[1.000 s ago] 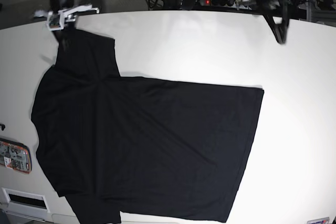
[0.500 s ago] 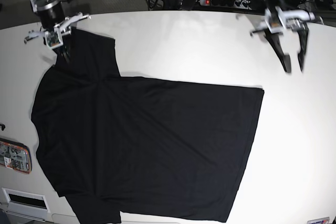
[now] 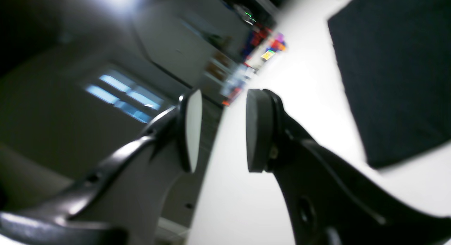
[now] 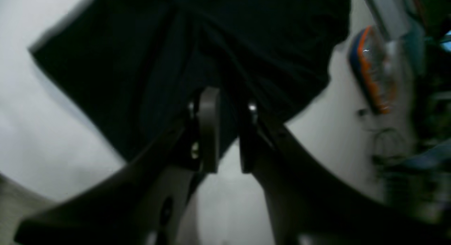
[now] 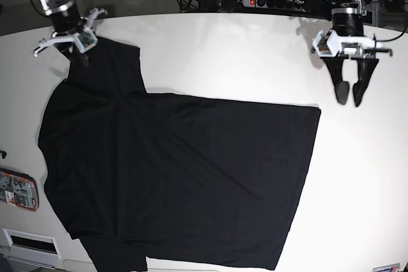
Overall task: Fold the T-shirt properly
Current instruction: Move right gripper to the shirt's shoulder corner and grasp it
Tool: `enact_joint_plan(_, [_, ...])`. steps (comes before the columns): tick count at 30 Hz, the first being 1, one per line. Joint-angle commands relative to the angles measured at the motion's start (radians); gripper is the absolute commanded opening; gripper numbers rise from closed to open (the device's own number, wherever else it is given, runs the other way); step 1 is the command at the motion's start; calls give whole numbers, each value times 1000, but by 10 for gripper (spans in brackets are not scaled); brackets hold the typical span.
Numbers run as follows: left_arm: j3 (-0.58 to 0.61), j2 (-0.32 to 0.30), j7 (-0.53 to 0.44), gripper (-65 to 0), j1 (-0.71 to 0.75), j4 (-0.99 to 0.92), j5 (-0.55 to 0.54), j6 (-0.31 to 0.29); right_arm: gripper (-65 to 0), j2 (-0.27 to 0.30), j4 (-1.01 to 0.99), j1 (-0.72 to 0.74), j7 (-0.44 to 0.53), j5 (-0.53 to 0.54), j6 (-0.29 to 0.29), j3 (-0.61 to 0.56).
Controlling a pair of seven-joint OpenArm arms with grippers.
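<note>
Both grippers hang empty: left gripper (image 5: 349, 100) parted above bare table (image 5: 242, 55), right gripper (image 4: 225, 132) apparently slightly parted over T-shirt (image 5: 178, 176) sleeve, likely positioning for folding.

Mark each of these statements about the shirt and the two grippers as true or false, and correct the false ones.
1. The T-shirt lies spread flat on the white table. True.
2. The left gripper is clamped on the shirt's hem. False: its jaws stand apart over bare table, clear of the shirt, holding nothing.
3. The right gripper is at the shirt's far sleeve. True.
4. The shirt carries a large white print. False: it is plain black.
5. A power strip with a red light lies behind the table. True.
</note>
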Motion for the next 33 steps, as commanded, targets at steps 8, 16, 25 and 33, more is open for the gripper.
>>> enact_joint_plan(8, [-2,-7,-13,-440,-11,14,4,-57,-553,-63,19,41,33,-197,-7,-124])
enact_joint_plan(16, [-1,-4,122,-440,-12,18,26,-61,-446,-66,31,43,13,-196,181,-151])
enact_joint_plan(25, [1,-3,128,-440,-12,14,107,-62,-294,-66,31,41,-38,-202,219,-147])
enact_joint_plan(33, [67,-3,366,-440,-14,16,251,-79,-294,-60,30,29,-158,-296,225,-154])
